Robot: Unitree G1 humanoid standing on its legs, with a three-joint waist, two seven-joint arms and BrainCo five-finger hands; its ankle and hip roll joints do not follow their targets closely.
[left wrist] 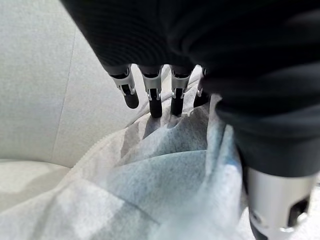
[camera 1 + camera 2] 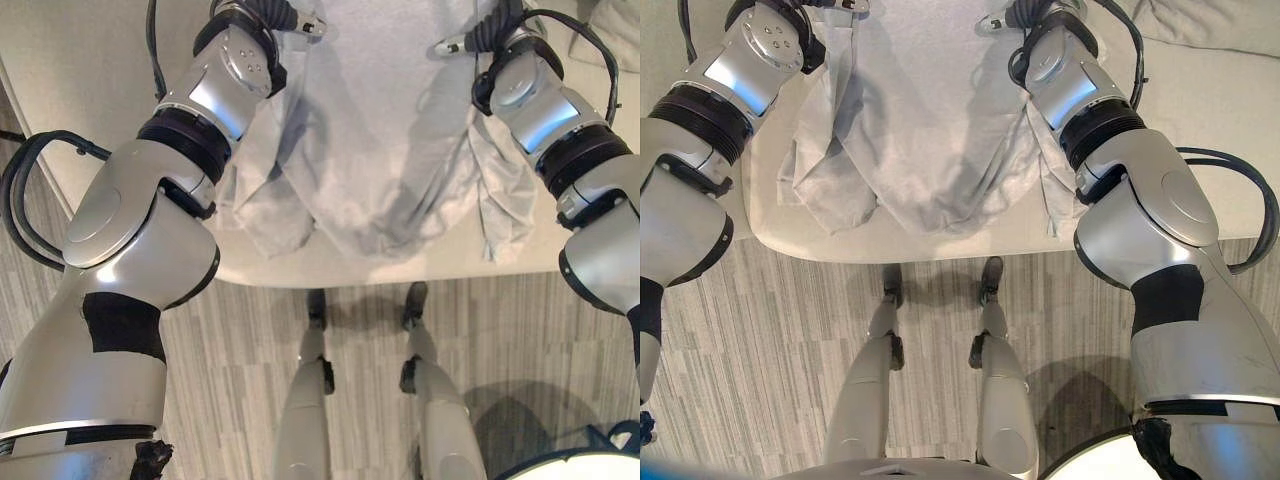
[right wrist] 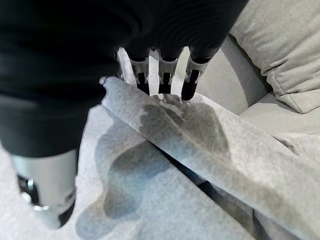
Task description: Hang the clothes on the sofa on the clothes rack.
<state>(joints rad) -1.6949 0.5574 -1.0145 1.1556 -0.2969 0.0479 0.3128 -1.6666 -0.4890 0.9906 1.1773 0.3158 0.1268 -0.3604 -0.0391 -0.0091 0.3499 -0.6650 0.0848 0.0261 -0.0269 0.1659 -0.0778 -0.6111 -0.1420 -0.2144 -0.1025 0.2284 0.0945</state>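
Sofa: a wide, pale beige fabric sofa (image 2: 1200, 110) with a rounded front edge on its seat; a loose back cushion (image 3: 280, 45) in the same cloth sits at its rear.

Garment: a light grey, thin, crinkled fabric garment (image 2: 370, 150), spread flat on the sofa seat, its sleeves trailing toward the seat's front edge. It lies wholly on the cushion, not lifted.

Left hand (image 1: 150, 95): at the garment's upper left corner, its fingers curled down with dark tips pressing into a raised fold of cloth, not yet pinching it.

Right hand (image 3: 160, 75): at the upper right corner, its fingers likewise curled down onto a lifted edge of the cloth.

Progress: early. No grasp has formed yet; lifting, carrying and hanging on the rack all remain.
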